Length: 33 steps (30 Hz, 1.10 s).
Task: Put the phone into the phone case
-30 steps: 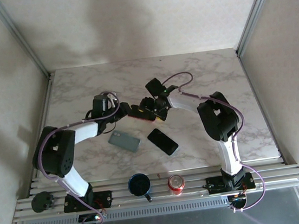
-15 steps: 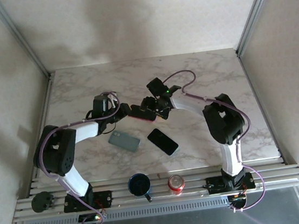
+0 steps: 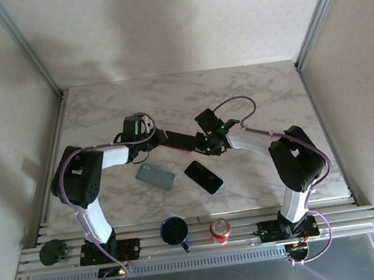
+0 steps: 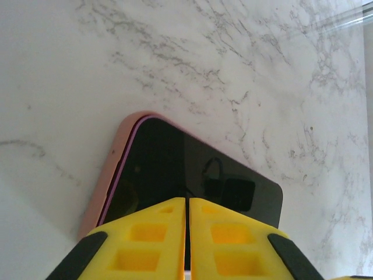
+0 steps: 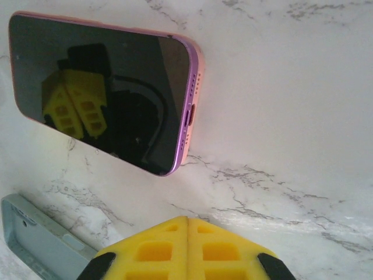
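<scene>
A dark-screened phone (image 3: 179, 139) with a purple edge lies face up inside a pink phone case (image 4: 108, 175) in the middle of the marble table. In the right wrist view the phone (image 5: 99, 87) shows its purple end and the pink rim (image 5: 197, 76) beside it. My left gripper (image 3: 159, 138) is shut, and its yellow fingertips (image 4: 187, 201) sit over the near end of the phone's screen (image 4: 186, 169). My right gripper (image 3: 199, 146) is also shut, with nothing in it. It hangs (image 5: 187, 219) above bare marble, a little way off the phone's end.
A second black phone (image 3: 203, 177) and a grey-green case (image 3: 155, 176) lie nearer the arms; the case's corner (image 5: 35, 236) shows in the right wrist view. A dark mug (image 3: 174, 231), a red can (image 3: 220, 229) and a black knob (image 3: 52, 252) sit on the front rail.
Both grippers have closed. The right gripper has drawn back to the right, off the phone. The left gripper has come in over the phone's other end.
</scene>
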Tool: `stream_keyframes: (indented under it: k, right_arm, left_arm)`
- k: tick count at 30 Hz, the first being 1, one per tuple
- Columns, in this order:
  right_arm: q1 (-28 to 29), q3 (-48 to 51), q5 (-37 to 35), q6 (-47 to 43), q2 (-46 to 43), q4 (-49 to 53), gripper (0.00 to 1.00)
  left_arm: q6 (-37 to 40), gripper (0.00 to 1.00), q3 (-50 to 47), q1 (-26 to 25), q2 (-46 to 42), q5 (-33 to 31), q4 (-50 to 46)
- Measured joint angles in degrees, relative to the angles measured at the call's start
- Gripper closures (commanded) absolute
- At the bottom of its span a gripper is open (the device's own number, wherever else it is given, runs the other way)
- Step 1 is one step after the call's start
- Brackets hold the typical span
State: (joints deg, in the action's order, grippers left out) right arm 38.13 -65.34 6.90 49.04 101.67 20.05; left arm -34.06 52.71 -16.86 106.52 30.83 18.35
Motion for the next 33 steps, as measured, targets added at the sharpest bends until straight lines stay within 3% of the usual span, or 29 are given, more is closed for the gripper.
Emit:
stream_keyframes:
  k: [19, 33]
  right_arm:
    - [-0.76, 0.0, 0.96, -3.08, 0.46, -3.43, 0.98]
    - [-0.81, -1.2, 3.87, -3.48, 6.03, -4.31, 0.99]
  left_arm:
    - [2.82, 0.92, 3.78, -0.37, 3.89, -1.64, -5.11]
    - [2.8, 0.92, 3.78, -0.48, 3.89, -1.95, -5.11]
